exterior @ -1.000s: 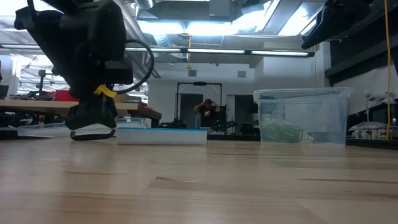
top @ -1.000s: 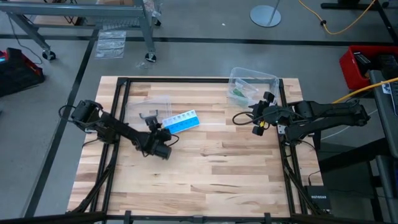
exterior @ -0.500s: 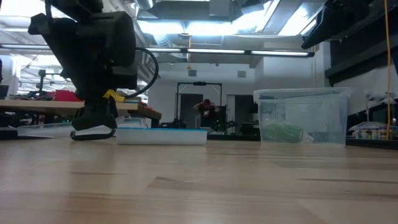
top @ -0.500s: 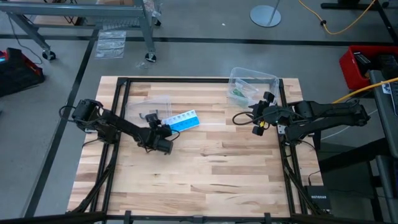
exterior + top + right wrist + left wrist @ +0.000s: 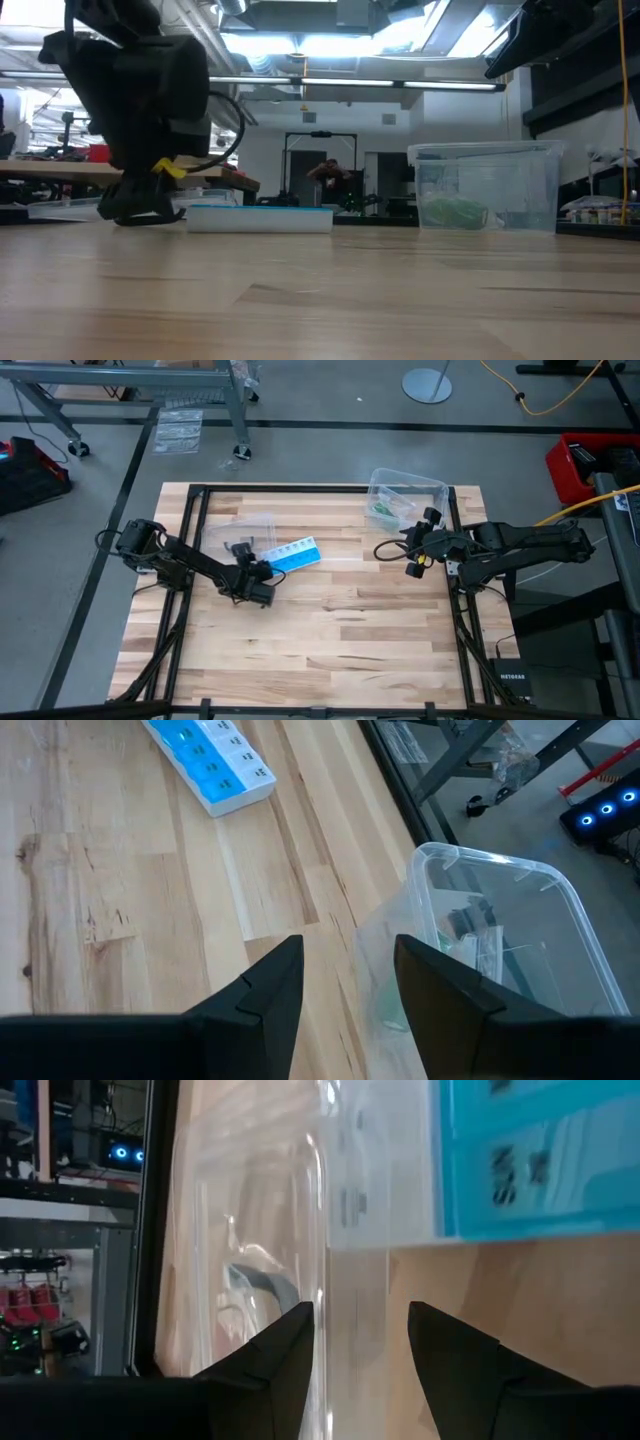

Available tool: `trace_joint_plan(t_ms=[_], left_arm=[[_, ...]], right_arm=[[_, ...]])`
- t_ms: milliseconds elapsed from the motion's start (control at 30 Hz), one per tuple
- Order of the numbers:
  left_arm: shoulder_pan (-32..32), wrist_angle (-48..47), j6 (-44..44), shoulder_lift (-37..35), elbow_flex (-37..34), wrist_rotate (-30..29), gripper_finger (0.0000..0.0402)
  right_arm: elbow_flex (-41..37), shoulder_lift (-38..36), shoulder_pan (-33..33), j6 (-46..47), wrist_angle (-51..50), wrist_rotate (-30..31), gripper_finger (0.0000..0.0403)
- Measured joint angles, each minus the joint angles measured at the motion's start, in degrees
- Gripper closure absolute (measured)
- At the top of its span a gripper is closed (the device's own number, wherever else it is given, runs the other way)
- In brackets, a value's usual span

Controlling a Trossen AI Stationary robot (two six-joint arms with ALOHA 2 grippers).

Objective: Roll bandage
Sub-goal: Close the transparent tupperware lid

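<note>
Evidently nothing is rolled yet. Left of the pill organizer (image 5: 291, 554), the left gripper (image 5: 252, 582) sits low over a clear plastic lid (image 5: 270, 1250), fingers parted and empty. Right of the organizer, the right gripper (image 5: 416, 550) waits, fingers apart, holding nothing. Beyond it, the clear box (image 5: 403, 499) holds the green bandage (image 5: 385, 509), untouched.

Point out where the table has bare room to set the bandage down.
The whole near half of the table is bare wood, as is the middle between both grippers. Crowded: the far edge, with the clear lid, pill organizer, left gripper and clear box.
</note>
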Motion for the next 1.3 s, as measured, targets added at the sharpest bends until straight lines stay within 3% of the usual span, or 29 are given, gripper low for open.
trace_joint_plan(t_ms=[533,667,867,1300], left_arm=[[2.7,0.1,-4.1,0.0,-0.8,-3.7,0.0247],[4.4,0.6,-4.3,0.0,-0.8,-2.7,0.0278],[4.7,1.8,-6.3,0.0,-0.8,-1.4,0.0367],[3.3,1.1,-16.4,0.0,2.6,-1.0,0.0368]], right_arm=[[0.0,0.0,0.0,-0.3,0.0,0.0,0.024],[0.0,0.0,0.0,-0.3,0.0,0.0,0.024],[0.0,0.0,0.0,-0.2,0.0,0.0,0.024],[0.0,0.0,0.0,-0.2,0.0,0.0,0.024]])
